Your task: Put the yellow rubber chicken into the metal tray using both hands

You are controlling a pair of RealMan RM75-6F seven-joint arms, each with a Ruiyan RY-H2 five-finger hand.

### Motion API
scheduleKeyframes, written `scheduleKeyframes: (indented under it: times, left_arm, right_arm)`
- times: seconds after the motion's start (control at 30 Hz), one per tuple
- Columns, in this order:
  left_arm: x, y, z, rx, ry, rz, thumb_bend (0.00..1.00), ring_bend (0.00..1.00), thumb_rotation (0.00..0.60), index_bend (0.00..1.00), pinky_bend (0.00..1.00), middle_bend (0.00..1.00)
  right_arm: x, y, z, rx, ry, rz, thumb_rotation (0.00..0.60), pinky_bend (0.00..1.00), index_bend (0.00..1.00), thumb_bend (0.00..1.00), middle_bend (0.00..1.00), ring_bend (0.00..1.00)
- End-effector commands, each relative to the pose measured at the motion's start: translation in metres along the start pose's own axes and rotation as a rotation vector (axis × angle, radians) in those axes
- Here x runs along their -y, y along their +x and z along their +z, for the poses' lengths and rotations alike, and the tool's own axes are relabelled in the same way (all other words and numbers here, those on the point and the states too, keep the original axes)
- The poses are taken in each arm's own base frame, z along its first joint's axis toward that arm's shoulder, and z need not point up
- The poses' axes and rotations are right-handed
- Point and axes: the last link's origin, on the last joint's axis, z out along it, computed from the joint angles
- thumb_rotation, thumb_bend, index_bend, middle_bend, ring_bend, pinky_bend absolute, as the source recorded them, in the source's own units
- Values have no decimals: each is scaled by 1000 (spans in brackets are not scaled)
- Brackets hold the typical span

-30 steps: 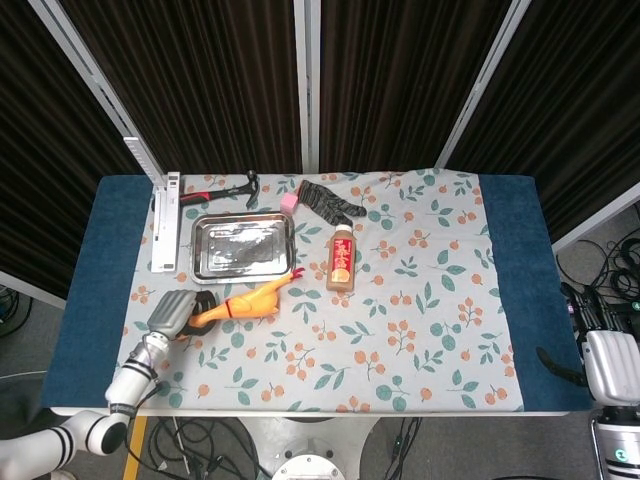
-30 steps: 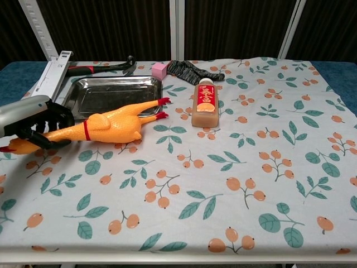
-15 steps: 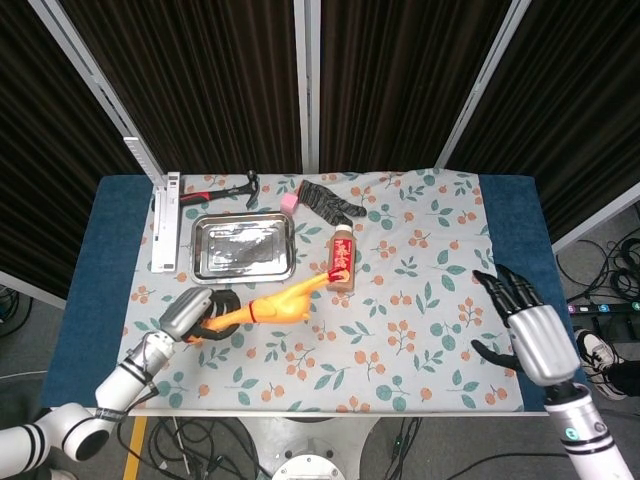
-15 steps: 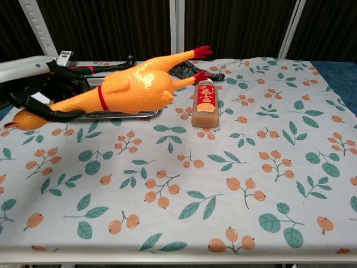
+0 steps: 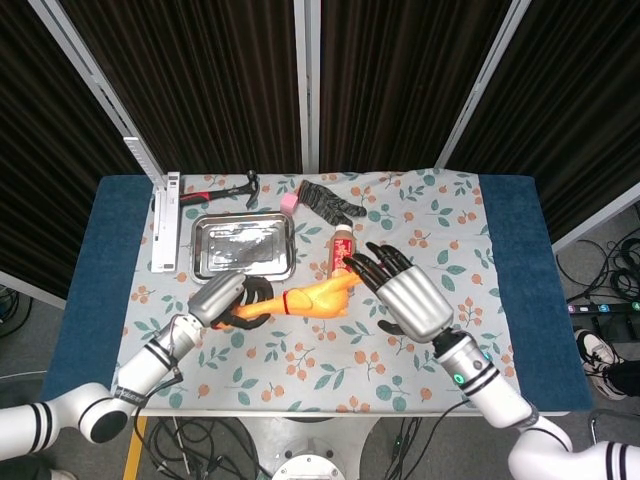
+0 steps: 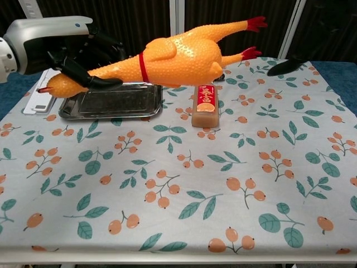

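The yellow rubber chicken hangs in the air above the table, lying roughly level with its red feet to the right. My left hand grips it by the neck, close to the head. The chest view has the chicken high above the metal tray, held by that left hand. My right hand is open with fingers spread, just right of the chicken's legs; whether it touches them I cannot tell. The metal tray is empty at the back left.
An orange drink bottle lies right of the tray, under the chicken's tail end. A hammer, a pink block and a dark sock lie behind the tray. A white rail lies along its left side.
My left hand has lifted the chicken off the cloth and carried it up and to the right. My right hand has come in from the table's right edge to the chicken's legs.
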Motion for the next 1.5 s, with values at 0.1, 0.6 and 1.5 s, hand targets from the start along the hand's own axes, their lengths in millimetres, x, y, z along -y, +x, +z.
scheduleKeyframes:
  times: [0.1, 0.6, 1.5]
  left_arm:
    - [-4, 2, 2, 6, 6, 14, 615, 690, 600, 760, 749, 769]
    - [-7, -1, 1, 8, 10, 44, 615, 690, 600, 761, 749, 770]
    - [1, -3, -4, 5, 21, 34, 615, 690, 600, 761, 742, 771]
  right_arm:
    - [29, -8, 33, 57, 40, -17, 600, 132, 48, 0, 132, 7]
    - [49, -23, 63, 87, 20, -32, 600, 163, 391, 118, 434, 174]
    - [50, -30, 67, 33, 39, -12, 600, 277, 721, 354, 791, 561]
